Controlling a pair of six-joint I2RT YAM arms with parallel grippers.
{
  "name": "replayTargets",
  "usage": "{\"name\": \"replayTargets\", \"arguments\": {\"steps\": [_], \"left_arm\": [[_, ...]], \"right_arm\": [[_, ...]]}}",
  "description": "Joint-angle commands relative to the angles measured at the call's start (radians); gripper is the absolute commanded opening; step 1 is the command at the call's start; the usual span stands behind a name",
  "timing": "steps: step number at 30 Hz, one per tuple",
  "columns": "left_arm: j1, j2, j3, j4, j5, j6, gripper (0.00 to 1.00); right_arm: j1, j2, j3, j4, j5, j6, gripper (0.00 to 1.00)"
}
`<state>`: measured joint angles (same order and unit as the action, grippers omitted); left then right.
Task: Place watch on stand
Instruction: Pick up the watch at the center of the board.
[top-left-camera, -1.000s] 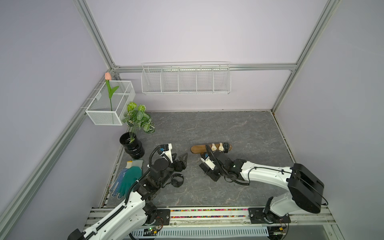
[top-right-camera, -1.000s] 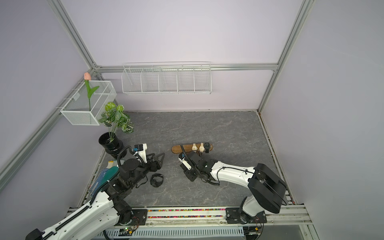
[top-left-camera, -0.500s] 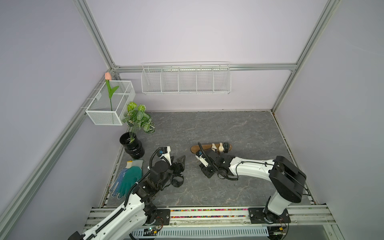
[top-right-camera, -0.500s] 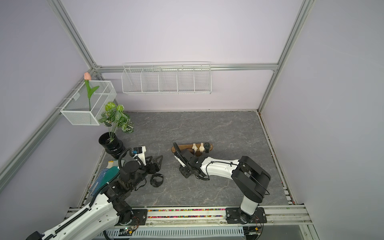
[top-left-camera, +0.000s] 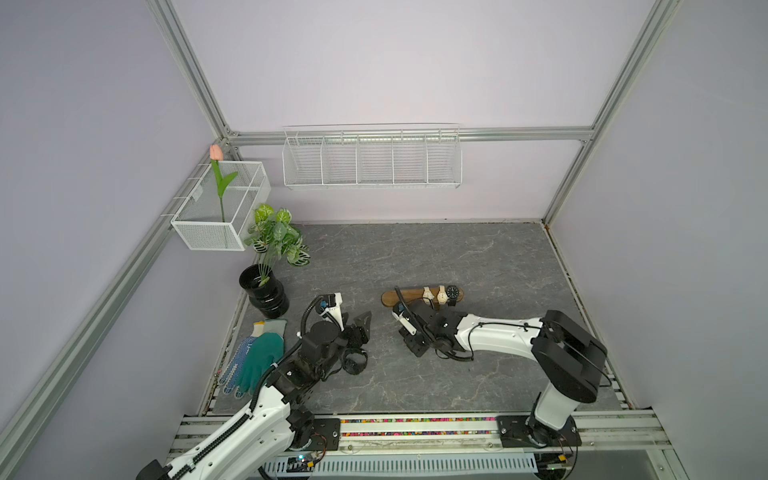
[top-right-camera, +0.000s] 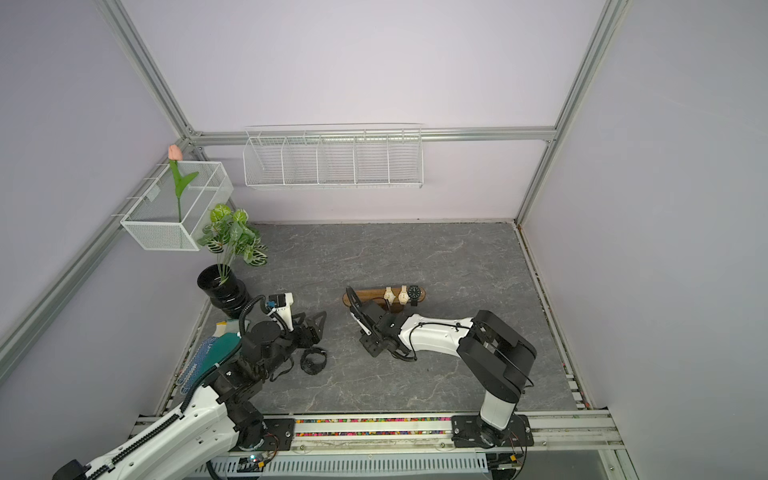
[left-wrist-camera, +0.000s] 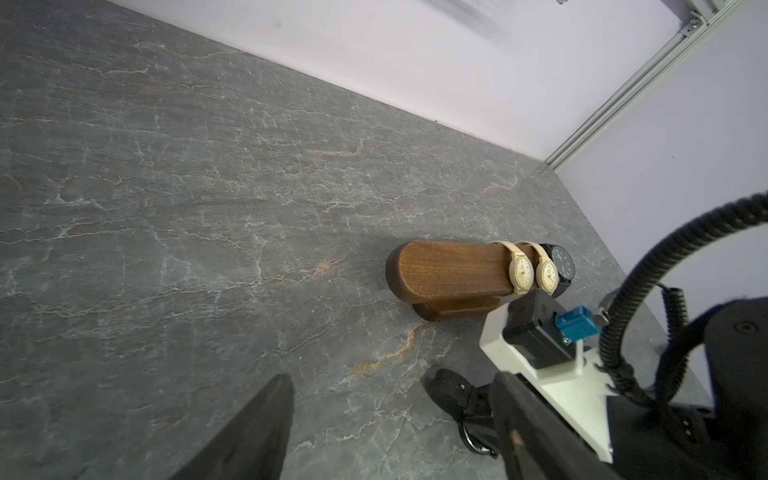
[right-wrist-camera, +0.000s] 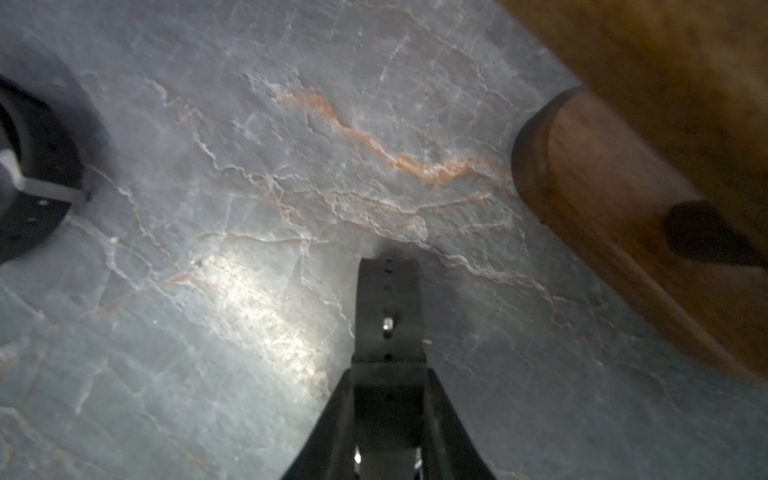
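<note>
The stand (top-left-camera: 405, 296) (top-right-camera: 365, 296) (left-wrist-camera: 449, 272) is a dark wooden bar on a small base (right-wrist-camera: 602, 187). Two beige watches (left-wrist-camera: 521, 272) and a black one (left-wrist-camera: 561, 266) hang at its right end. Just in front of it my right gripper (top-left-camera: 415, 345) (top-right-camera: 372, 345) (right-wrist-camera: 388, 374) is low over the floor, shut on the strap (right-wrist-camera: 388, 299) of a black watch (left-wrist-camera: 451, 392). A second black watch (top-left-camera: 355, 361) (top-right-camera: 313, 361) lies on the floor beside my left gripper (top-left-camera: 359, 328) (left-wrist-camera: 395, 428), which is open and holds nothing.
A black pot with a green plant (top-left-camera: 264, 291) stands at the left wall. Gloves (top-left-camera: 257, 361) lie at the front left. A white mesh basket with a tulip (top-left-camera: 220, 208) and a wire rack (top-left-camera: 372, 158) hang on the walls.
My right jaws have closed in on the black strap, and that arm's elbow has swung in toward the left. The left arm has barely moved.
</note>
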<state>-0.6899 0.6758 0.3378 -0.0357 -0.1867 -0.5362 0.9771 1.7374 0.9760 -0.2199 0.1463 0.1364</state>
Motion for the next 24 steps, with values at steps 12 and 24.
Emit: {"name": "replayTargets", "arguments": {"steps": [12,24], "left_arm": [[-0.008,0.247,0.076,0.074,0.219,0.118,0.72],[-0.191,0.35,0.084,0.195,0.172,0.272,0.61]], "right_arm": [[-0.006,-0.15,-0.058,0.016,-0.04,0.004,0.19],[-0.032,-0.369,-0.082,-0.137,-0.109,0.033,0.18]]}}
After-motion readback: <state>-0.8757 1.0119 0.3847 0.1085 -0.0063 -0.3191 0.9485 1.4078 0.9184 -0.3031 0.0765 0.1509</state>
